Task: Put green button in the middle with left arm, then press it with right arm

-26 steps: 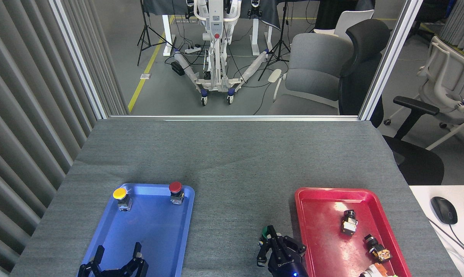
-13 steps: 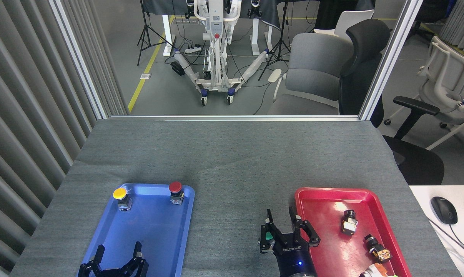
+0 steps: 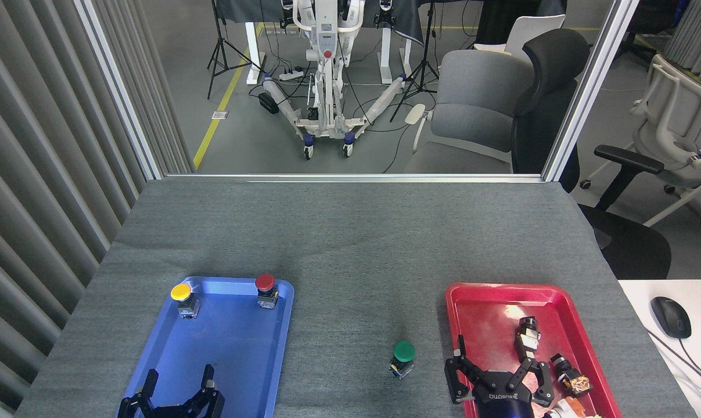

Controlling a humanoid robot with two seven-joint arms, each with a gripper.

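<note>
The counter (image 3: 350, 244) was covered with a dark grey felt-like mat, and the middle (image 3: 356, 313) of it lay bare between two trays. The blue tray (image 3: 234, 348) sat at the near left and the red tray (image 3: 489, 319) at the near right, well apart. The right arm's gripper (image 3: 497, 374), marked with white lettering, hung over the near left part of the red tray with its fingers (image 3: 452, 377) spread wide and nothing between them. The left arm's gripper (image 3: 179, 386) was over the near end of the blue tray, its fingers (image 3: 208, 378) likewise apart and empty. The green button (image 3: 403, 359) stood upright on the bare mat, cap up, between the trays and nearer the red one, just left of the right gripper but clear of it. A yellow button (image 3: 183, 298) and a red button (image 3: 265, 289) stood at the far corners of the blue tray. Several small dark parts (image 3: 527, 337) lay in the red tray.
</note>
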